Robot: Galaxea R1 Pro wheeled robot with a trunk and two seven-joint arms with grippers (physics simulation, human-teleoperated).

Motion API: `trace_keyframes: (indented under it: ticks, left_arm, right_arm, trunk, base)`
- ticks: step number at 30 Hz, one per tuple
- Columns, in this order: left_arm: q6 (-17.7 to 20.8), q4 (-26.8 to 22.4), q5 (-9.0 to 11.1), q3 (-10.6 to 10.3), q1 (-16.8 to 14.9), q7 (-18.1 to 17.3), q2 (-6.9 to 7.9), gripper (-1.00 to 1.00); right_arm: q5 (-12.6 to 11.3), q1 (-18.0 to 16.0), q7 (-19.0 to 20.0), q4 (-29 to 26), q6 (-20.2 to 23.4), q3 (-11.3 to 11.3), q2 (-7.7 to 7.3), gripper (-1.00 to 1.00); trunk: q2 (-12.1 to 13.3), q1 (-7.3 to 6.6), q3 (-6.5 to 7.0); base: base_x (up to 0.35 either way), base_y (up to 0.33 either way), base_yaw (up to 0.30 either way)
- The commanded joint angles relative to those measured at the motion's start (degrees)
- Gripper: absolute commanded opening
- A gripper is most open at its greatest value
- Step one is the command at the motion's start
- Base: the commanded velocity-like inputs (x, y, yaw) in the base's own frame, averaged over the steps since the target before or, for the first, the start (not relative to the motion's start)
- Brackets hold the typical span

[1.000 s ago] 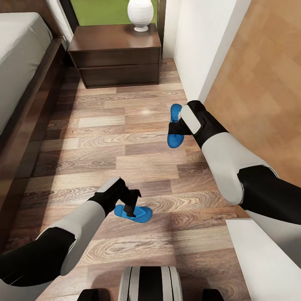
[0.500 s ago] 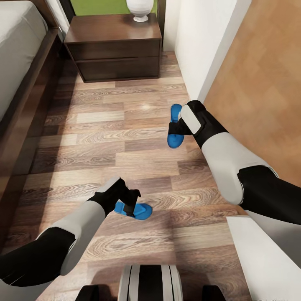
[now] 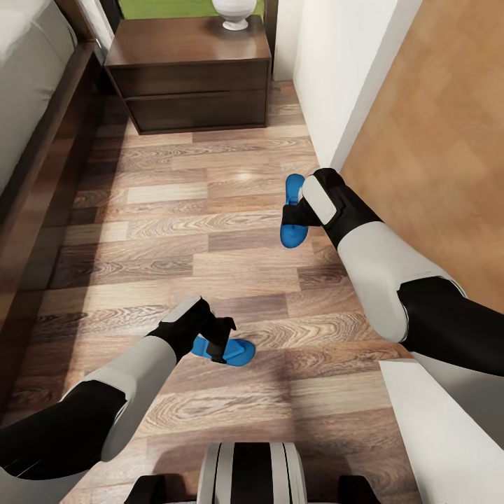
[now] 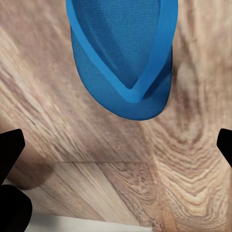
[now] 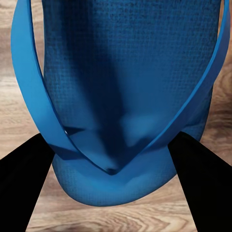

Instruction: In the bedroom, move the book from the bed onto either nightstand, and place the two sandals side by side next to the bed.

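A: Start at the left claw [image 3: 222, 345]. What does it have?

B: It holds nothing; one blue sandal [image 3: 234, 352] lies below it on the wooden floor [image 3: 175, 231]. In the head view the dark fingers are open above the middle of the sandal, with the rounded toe end sticking out on the far side. In the left wrist view the sandal [image 4: 126, 58] lies on the floor ahead of the claw with its Y-shaped strap facing the camera, and the two black fingertips [image 4: 9, 150] stand wide at the edges of the picture.

A: And the right claw [image 3: 297, 210]?

B: It is clamped on the other sandal [image 3: 292, 227], held above the floor close to the white wall [image 3: 329, 77]. The right wrist view shows that sandal [image 5: 121, 96] very near, strap side up, with a black finger [image 5: 24, 188] at each side against its edge.

A: How do the two sandals lie to each other?

B: Well apart. The right one is further forward and nearer the wall; the left one is closer to the robot's base [image 3: 252, 472].

A: What lies beyond?

B: A dark brown nightstand [image 3: 190, 73] with two drawers stands at the far end of the floor, with the foot of a white vase [image 3: 234, 14] on its tabletop. The bed [image 3: 31, 119], dark frame and pale mattress, runs along the robot's left.
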Motion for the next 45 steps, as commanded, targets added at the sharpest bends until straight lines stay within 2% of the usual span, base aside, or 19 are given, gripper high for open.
trace_keyframes:
  ticks: [1, 8, 19, 45]
  left_arm:
    - [0.5, 0.0, -0.1, -0.3, 0.0, 0.2, 0.04, 1.0]
    - [0.5, 0.0, -0.1, -0.3, 0.0, 0.2, 0.04, 1.0]
    - [0.5, 0.0, -0.1, -0.3, 0.0, 0.2, 0.04, 1.0]
    - [0.7, -0.1, -0.2, -0.3, 0.0, 0.1, 0.04, 1.0]
  right_arm:
    - [-0.6, 0.0, -0.5, -0.1, 0.1, 0.4, -0.04, -1.0]
    - [-0.6, 0.0, -0.5, -0.1, 0.1, 0.4, -0.04, -1.0]
    - [-0.6, 0.0, -0.5, -0.1, 0.1, 0.4, -0.04, -1.0]
    - [-0.6, 0.0, -0.5, -0.1, 0.1, 0.4, -0.04, -1.0]
  trunk:
    - [0.0, -0.01, -0.03]
    - [0.0, -0.01, -0.03]
    - [-0.2, 0.28, -2.47]
    - [-0.2, 0.28, -2.47]
  base:
    - [0.0, 0.0, 0.0]
    - [0.0, 0.0, 0.0]
    - [0.0, 0.0, 0.0]
    - [0.0, 0.0, 0.0]
